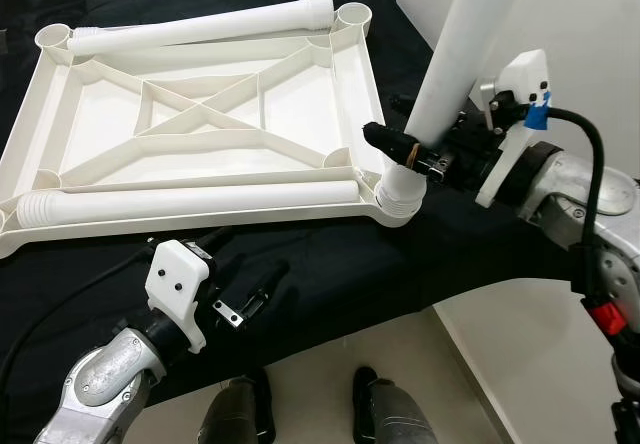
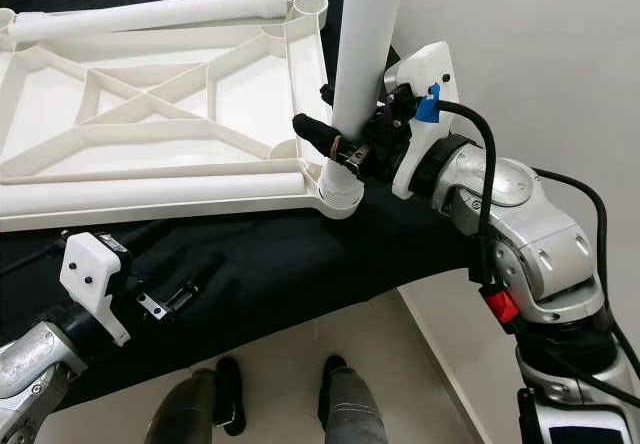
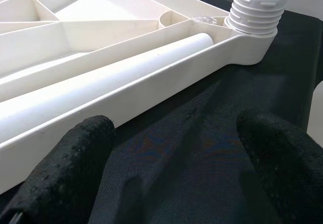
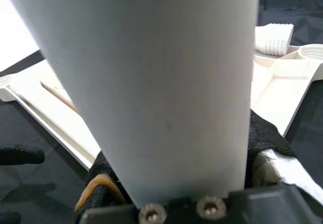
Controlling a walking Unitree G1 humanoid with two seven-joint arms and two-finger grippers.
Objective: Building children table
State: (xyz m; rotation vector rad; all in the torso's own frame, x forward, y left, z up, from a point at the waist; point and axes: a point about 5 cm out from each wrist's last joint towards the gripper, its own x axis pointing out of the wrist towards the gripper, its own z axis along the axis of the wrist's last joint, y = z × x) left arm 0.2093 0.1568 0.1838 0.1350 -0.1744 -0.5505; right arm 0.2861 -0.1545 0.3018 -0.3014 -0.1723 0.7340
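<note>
A white plastic tabletop (image 1: pixel 110 134) lies upside down on a black cloth, its ribbed underside up. One white leg (image 1: pixel 465 49) stands upright in the near right corner socket (image 1: pixel 400 196), and my right gripper (image 1: pixel 420 149) is shut on it just above its threaded base (image 3: pixel 254 9). Three more legs lie loose on the tabletop: one along the near edge (image 1: pixel 200 200), two along the far edge (image 1: pixel 200 28). My left gripper (image 1: pixel 245 299) hovers open over the cloth just in front of the near edge, its fingers (image 3: pixel 65 168) spread with nothing between them.
The black cloth (image 1: pixel 330 264) covers a low platform whose edge runs near my feet (image 1: pixel 365 394). A pale wall (image 1: pixel 590 24) rises close on the right. Empty round sockets sit at the far corners (image 1: pixel 353 14) of the tabletop.
</note>
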